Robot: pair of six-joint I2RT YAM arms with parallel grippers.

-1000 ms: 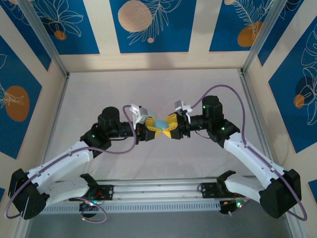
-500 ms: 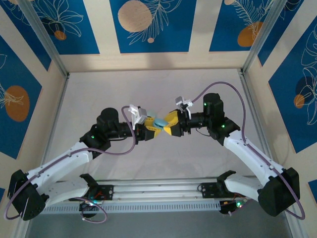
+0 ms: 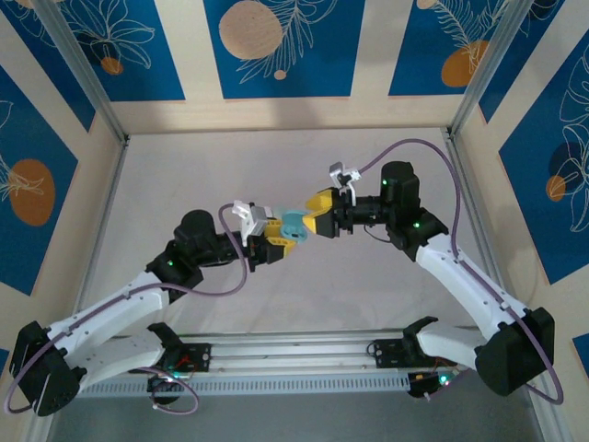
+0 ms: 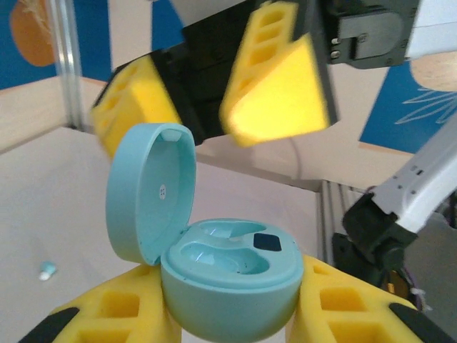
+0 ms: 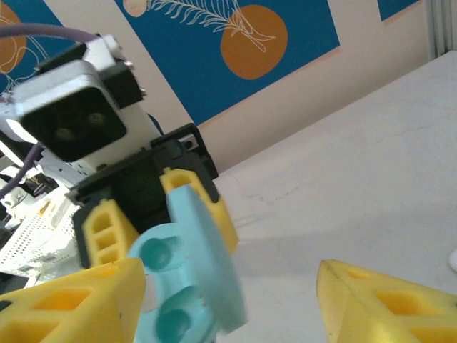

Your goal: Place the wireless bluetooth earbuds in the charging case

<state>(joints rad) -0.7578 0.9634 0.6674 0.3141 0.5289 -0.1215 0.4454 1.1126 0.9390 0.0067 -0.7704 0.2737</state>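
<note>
Teal charging case (image 4: 228,286) clenched in left jaws, right jaws parted opposite, earbud (image 4: 46,271) on table (image 4: 50,207)

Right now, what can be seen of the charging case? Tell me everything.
The charging case is a small round shell of glossy pale teal plastic, held off the table between the yellow fingers of the left gripper, which clamp its base. Its hinged lid stands open, roughly upright. The base shows two moulded wells, both empty, and a small dark square. The right gripper hangs open just beyond the lid; contact cannot be judged.
</note>
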